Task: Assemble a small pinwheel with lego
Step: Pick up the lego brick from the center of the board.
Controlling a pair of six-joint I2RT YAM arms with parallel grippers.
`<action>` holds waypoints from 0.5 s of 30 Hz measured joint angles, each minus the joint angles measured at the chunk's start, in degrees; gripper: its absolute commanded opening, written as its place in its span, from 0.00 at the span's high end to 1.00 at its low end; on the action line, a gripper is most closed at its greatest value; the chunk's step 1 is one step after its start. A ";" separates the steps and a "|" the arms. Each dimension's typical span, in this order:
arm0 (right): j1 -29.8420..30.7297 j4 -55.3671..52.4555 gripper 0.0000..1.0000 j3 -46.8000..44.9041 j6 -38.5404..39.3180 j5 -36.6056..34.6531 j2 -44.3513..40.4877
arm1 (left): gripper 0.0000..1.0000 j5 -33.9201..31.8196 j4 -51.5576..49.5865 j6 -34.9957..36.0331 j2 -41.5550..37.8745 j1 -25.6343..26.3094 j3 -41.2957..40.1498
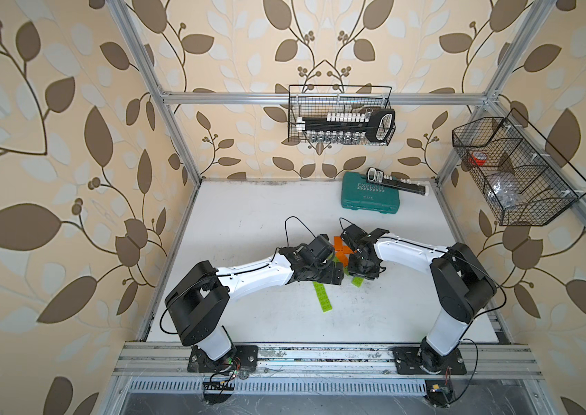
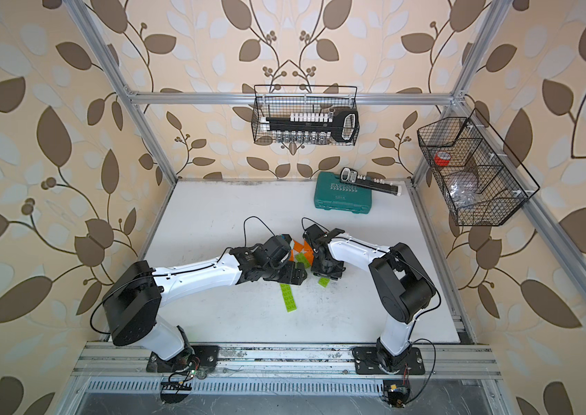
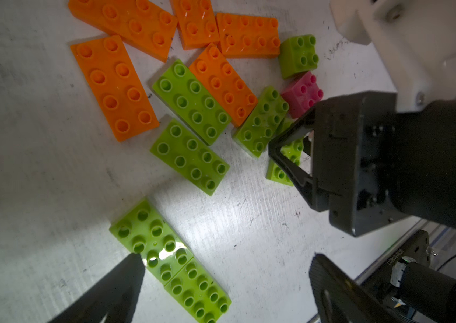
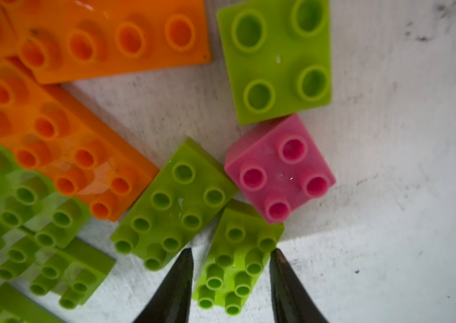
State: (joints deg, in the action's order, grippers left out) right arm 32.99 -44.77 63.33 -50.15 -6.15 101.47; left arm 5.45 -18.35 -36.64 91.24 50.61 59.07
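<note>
Nearest, the left tool (image 3: 225, 260) hangs wide open and empty over a green pair (image 3: 165, 251) lying end to end. Beyond it, the right tool (image 4: 232, 251) straddles a green brick (image 4: 235, 268) flat on the desk (image 4: 389, 195). It is half-open, with a gap on one side. Centring before squeezing should spare the pink brick (image 4: 280, 170) just beside. Orange bricks (image 3: 115, 86) lie farthest.

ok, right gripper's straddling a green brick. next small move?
Probably close the right gripper on the green brick, then lift straight up. Its fingers flank the brick's long sides with a slim gap visible, and the pink brick sits right against one end.
</note>
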 measured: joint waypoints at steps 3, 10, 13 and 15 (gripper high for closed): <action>-0.02 0.00 0.58 0.00 0.00 0.07 0.31 | 0.05 -0.04 -0.09 0.00 0.00 -0.02 0.00; -0.09 0.09 0.60 0.00 0.02 0.22 0.33 | 0.05 -0.15 -0.31 -0.02 0.00 -0.02 -0.02; -0.15 0.35 0.61 -0.02 0.02 0.44 0.68 | 0.05 -0.39 -0.31 -0.26 0.00 -0.02 -0.09; -0.28 0.72 0.62 -0.09 0.00 0.74 1.16 | 0.05 -0.63 -0.31 -0.61 -0.02 -0.07 -0.35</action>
State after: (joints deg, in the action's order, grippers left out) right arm 32.71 -44.05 63.24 -50.15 -5.41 102.63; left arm 4.82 -18.65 -37.26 91.22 50.54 58.72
